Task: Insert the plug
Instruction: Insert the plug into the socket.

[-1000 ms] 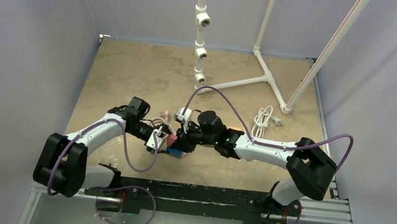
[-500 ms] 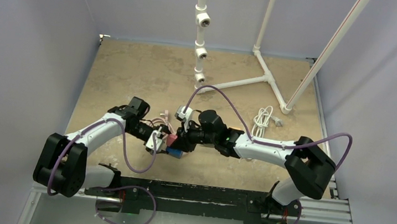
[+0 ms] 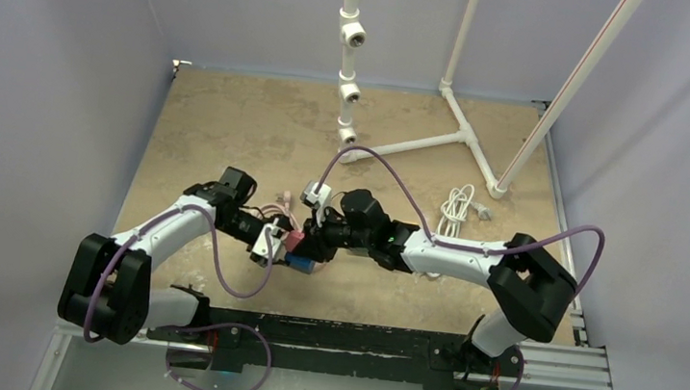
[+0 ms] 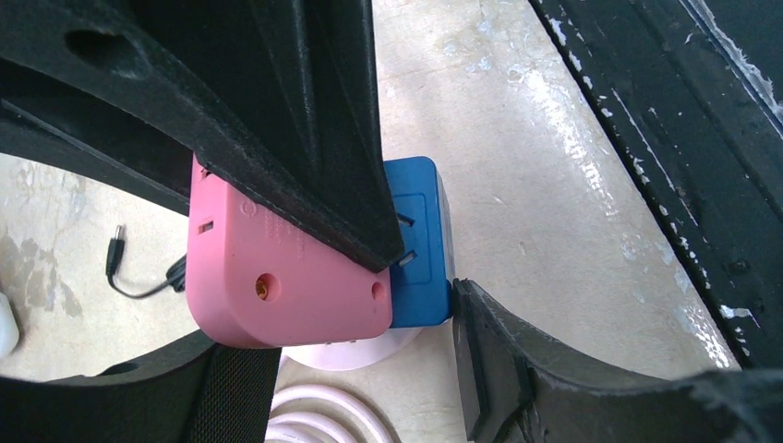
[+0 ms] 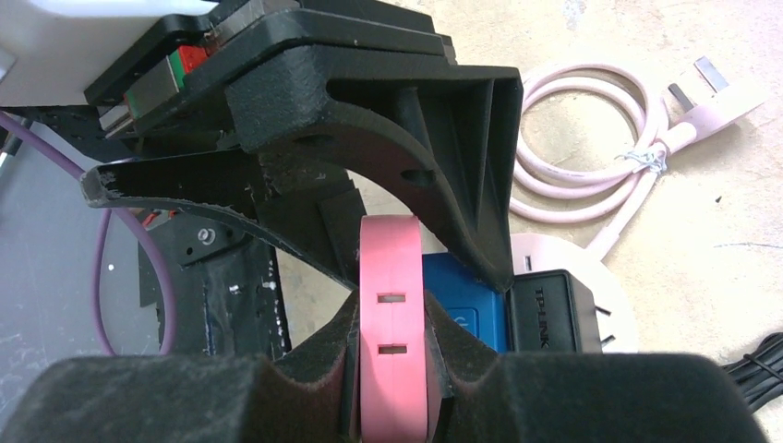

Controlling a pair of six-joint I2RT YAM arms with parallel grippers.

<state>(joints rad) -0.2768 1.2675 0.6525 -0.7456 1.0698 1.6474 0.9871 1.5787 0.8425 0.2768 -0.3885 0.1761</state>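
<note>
**A:** What did the right gripper have?

**B:** The right gripper (image 5: 392, 355) was clamped on the pink plug (image 5: 391, 268). Its pads pressed both flat faces, and the plug stood on edge at the lower centre of the right wrist view.

**A:** And the left gripper?

**B:** The left gripper (image 4: 425, 277) straddled that spot. One finger lay behind the pink plug and the other touched a corner of the blue block (image 4: 415, 180). I could not tell whether it was squeezing or only bracketing them.

**A:** How did the plug sit against the block?

**B:** They touched side by side, with the block on the plug's right in both wrist views.

**A:** And around them?

**B:** A black adapter (image 5: 554, 309) sat just right of the block, over a pale round base (image 5: 617, 295). A coiled pink cable (image 5: 572, 152) lay in the upper right. From above, both grippers met just left of centre on the tabletop (image 3: 232, 125). A white cable bundle (image 3: 457, 210) lay well apart, right of centre.
</note>
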